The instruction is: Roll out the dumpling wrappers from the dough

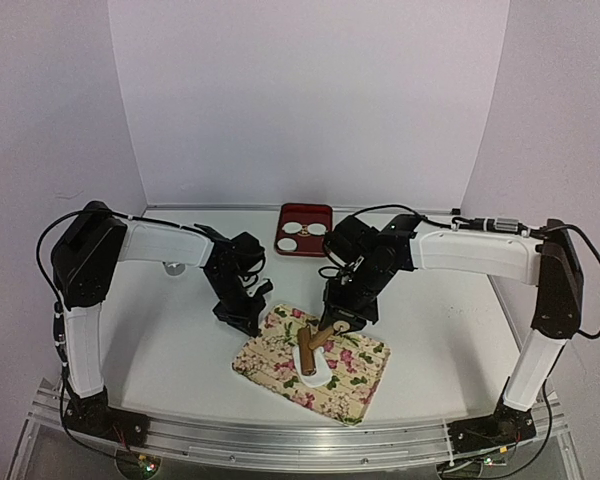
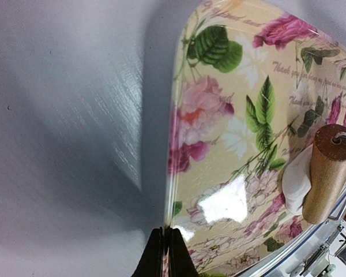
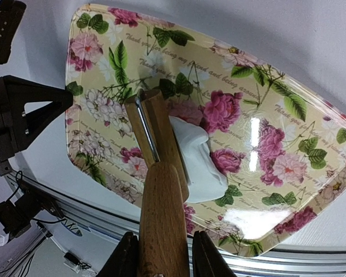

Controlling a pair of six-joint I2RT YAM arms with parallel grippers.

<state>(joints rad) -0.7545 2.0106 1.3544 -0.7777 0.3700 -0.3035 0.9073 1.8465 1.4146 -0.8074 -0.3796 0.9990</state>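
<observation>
The dough is a soft white lump on the floral mat, partly under a wooden rolling pin. My right gripper is shut on the pin's handle, and the roller rests on the dough's left side. In the top view the rolling pin lies across the dough at mid-mat. My left gripper is shut, pinching the rim of the mat at its left edge. Three dumpling wrappers lie as round white discs at the back.
A red tray at the back centre holds the discs. A small metal object sits on the table under the left arm. The table's metal front rail runs just beyond the mat's near corner.
</observation>
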